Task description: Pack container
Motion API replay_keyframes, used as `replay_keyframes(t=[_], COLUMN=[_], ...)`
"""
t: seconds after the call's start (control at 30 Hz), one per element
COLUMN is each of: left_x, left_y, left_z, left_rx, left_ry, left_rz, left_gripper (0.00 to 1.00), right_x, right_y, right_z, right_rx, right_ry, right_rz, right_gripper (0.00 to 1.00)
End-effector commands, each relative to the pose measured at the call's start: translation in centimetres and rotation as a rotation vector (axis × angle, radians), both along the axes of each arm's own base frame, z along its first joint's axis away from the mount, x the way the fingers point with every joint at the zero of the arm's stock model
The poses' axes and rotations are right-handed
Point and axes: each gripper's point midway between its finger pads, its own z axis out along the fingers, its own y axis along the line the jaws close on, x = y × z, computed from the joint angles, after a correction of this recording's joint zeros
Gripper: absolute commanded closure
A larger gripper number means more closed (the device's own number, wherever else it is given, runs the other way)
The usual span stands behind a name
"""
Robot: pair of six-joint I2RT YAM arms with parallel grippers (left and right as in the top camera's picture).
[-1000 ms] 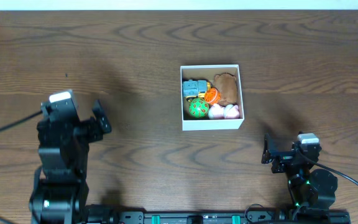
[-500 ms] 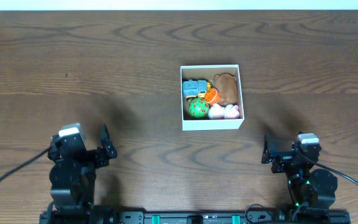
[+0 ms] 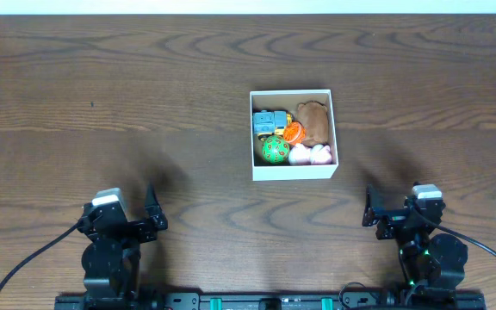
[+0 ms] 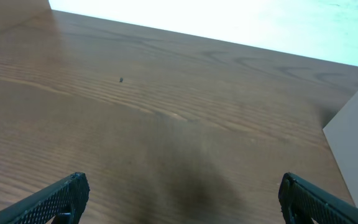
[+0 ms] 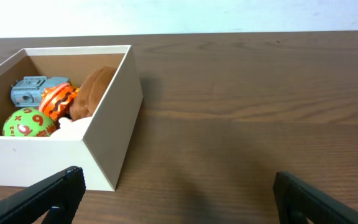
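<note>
The container (image 3: 294,172), a small white-walled box with a brown inside, sits at the table's centre. It holds a blue-grey toy truck (image 3: 268,121), an orange ball (image 3: 294,133), a green ball (image 3: 274,150), a brown plush (image 3: 315,120) and a pink-white toy (image 3: 309,155). In the right wrist view the container (image 5: 114,118) is at the left with toys inside. In the left wrist view only a white corner of the container (image 4: 356,143) shows. My left gripper (image 3: 151,211) is open and empty at the near left. My right gripper (image 3: 370,209) is open and empty at the near right.
Dark wood table (image 3: 145,103) all round the container. A white wall edge (image 3: 248,7) runs along the table's far side. A small dark speck (image 4: 121,79) lies on the wood to the left.
My left arm has pulled back toward the near edge and lowered. The right arm and the container have not moved.
</note>
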Motion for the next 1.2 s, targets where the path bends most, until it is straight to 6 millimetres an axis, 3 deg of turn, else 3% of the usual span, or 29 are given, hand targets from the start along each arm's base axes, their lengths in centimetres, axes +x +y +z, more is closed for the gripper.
replay_keyframes(t=[0.0,0.47,1.17], left_x=[0.0,0.2,0.3], left_y=[0.1,0.0,0.1], left_z=[-0.2,-5.3,-5.3], left_rx=[-0.006,-0.005,-0.004], left_ry=[-0.012,0.098,0.095], left_rz=[0.004,0.004,0.004], left_gripper=[0.02,0.02,0.02], right_x=[0.0,0.0,0.0], right_y=[0.1,0.1,0.1], right_z=[-0.1,-0.1,-0.1], right_rx=[-0.005,-0.005,-0.005], right_ry=[-0.004,-0.004,-0.004], right_rz=[0.005,0.005,0.005], right_gripper=[0.01,0.01,0.01])
